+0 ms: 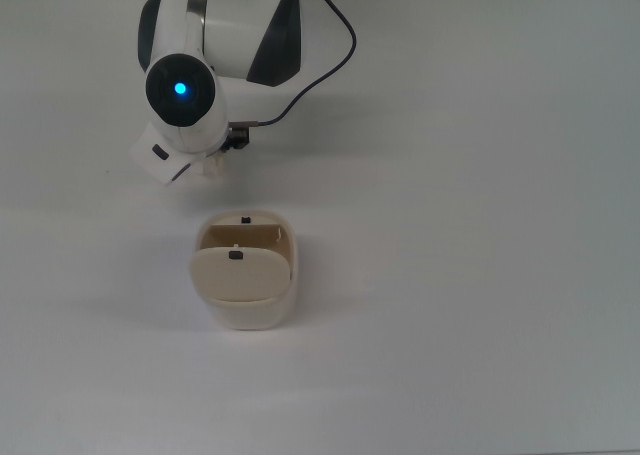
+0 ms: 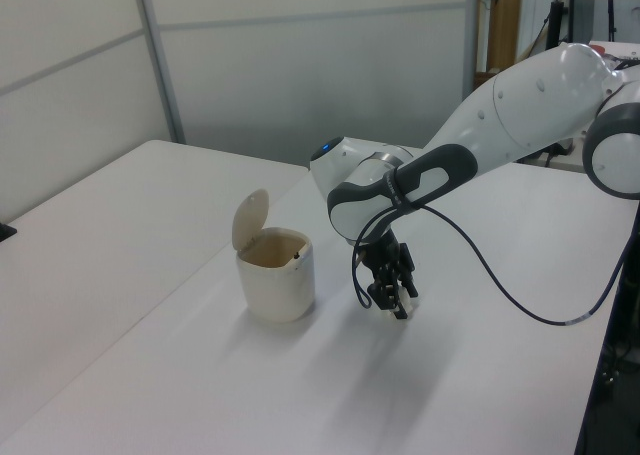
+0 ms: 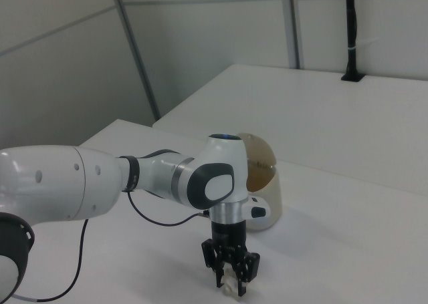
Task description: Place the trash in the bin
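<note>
We are at the pick-up step: our gripper (image 3: 231,279) is down at the table (image 1: 480,225), fingers spread around the trash (image 3: 232,288), not closed yet. The bin (image 2: 276,274) stands nearby, lid tipped open. Next we should close, lift, and carry the trash over the opening.
</note>
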Motion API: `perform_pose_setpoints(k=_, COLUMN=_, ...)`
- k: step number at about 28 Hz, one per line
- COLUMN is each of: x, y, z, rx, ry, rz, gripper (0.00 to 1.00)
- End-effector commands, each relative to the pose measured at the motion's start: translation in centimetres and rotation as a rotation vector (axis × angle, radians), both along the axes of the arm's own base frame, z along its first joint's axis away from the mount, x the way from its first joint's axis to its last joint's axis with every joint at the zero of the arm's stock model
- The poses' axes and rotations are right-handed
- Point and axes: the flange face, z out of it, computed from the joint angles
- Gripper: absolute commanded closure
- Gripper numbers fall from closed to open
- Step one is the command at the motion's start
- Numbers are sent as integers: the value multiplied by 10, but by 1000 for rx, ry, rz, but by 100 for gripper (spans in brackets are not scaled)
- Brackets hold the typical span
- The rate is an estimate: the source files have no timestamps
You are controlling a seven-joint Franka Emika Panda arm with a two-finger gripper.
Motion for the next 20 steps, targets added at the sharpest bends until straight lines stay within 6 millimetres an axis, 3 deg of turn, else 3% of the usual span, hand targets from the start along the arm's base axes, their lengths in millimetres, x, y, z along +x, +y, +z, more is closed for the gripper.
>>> perform_pose_setpoints(k=1, x=6, y=-1, z=22, rx=-6, ry=-57, rz=24, gripper=63)
perform_pose_setpoints(k=6, x=15, y=0, z=39, rx=-10, ry=-98, rz=27, gripper=66)
perform_pose_setpoints(k=8, x=18, y=1, z=43, rx=-19, ry=-110, rz=39, gripper=63)
perform_pose_setpoints(k=9, x=19, y=2, z=42, rx=-19, ry=-110, rz=40, gripper=55)
perform_pose_setpoints(k=12, x=22, y=4, z=37, rx=-20, ry=-122, rz=47, gripper=0)
perform_pose_setpoints(k=20, x=32, y=0, z=42, rx=-40, ry=-207, rz=66, gripper=0)
